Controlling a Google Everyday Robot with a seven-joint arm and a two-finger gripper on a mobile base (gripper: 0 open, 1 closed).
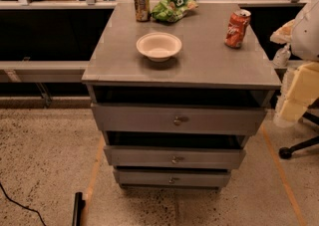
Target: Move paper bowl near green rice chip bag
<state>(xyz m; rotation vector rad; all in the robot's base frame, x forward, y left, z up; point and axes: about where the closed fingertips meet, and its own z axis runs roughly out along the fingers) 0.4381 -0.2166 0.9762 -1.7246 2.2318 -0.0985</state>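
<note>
The cream-white paper bowl (159, 46) sits upright on the grey table top, left of centre and towards the front. The green rice chip bag (173, 7) lies at the back of the table, a short way behind the bowl. My arm shows as white and pale yellow parts at the right edge of the view. My gripper (281, 46) hangs there just off the table's right edge, far from the bowl and holding nothing.
A brownish-gold can (142, 4) stands just left of the chip bag. An orange-red soda can (237, 28) stands at the right side of the table (209, 65). Three drawers are below the top. An office chair base (299, 148) is at the right on the floor.
</note>
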